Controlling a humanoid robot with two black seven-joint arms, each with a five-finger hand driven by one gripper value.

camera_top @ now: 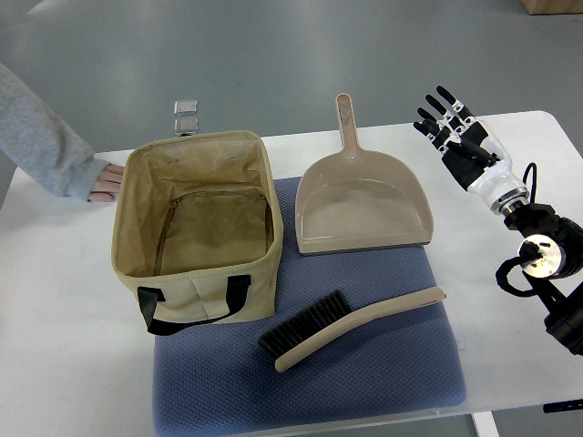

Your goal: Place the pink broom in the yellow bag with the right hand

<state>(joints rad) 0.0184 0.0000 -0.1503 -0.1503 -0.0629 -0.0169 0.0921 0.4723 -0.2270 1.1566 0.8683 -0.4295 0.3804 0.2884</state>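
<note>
The pink broom, a hand brush with a pale pink handle and black bristles, lies on the blue mat near the table's front, its handle pointing right. The yellow bag, an open-topped beige fabric box with black handles, stands on the mat's left part and looks empty inside. My right hand hovers at the table's far right, well above and right of the broom, fingers spread and holding nothing.
A pink dustpan lies on the mat behind the broom, handle pointing away. A person's hand in a grey sleeve rests on the white table beside the bag's far left corner. A small clear object sits behind the bag.
</note>
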